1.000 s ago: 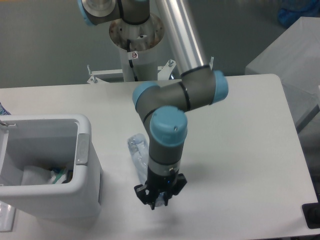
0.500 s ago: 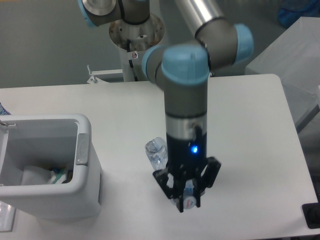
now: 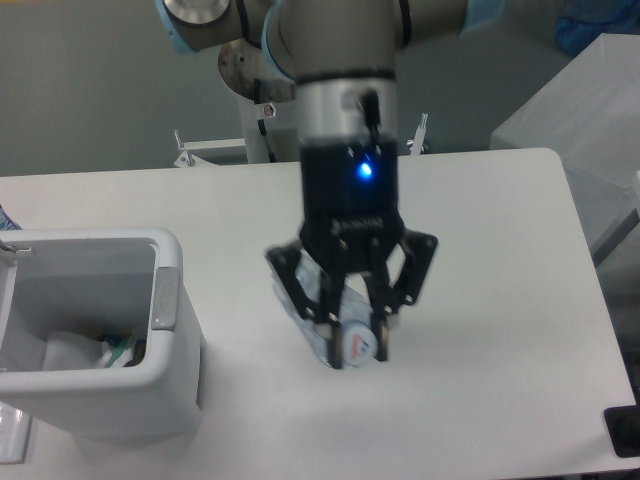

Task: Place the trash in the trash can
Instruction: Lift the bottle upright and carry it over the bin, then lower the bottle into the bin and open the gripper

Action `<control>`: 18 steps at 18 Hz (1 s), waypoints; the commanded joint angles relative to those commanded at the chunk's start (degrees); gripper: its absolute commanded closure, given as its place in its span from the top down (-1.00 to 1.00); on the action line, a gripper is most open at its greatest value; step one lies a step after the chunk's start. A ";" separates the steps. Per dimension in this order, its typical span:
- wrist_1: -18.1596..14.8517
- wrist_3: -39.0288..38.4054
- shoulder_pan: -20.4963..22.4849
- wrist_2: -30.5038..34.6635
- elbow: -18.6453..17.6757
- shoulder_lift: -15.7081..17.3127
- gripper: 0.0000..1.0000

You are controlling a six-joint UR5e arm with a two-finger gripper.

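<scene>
My gripper (image 3: 357, 345) is shut on the crushed clear plastic bottle (image 3: 338, 325) near its capped end and holds it in the air above the table, right of the trash can. The bottle's body slants up to the left behind the fingers (image 3: 328, 340). The trash can (image 3: 95, 335) is a white boxy bin with a thick rim and a grey tab (image 3: 164, 298) on its right side, at the lower left. The crumpled wrapper with green marks (image 3: 118, 352) lies inside it at the bottom.
The white table (image 3: 490, 300) ends at the right in a rounded edge. A grey surface (image 3: 575, 110) stands at the upper right. The arm's base (image 3: 272, 70) is at the back centre. A dark object (image 3: 625, 430) sits at the lower right corner.
The gripper has risen from the table with the bottle in it and now looks much larger and closer to the camera. The bottle has left the tabletop.
</scene>
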 joint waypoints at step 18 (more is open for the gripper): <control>-0.09 -2.90 -16.17 -5.54 -4.29 0.44 -0.36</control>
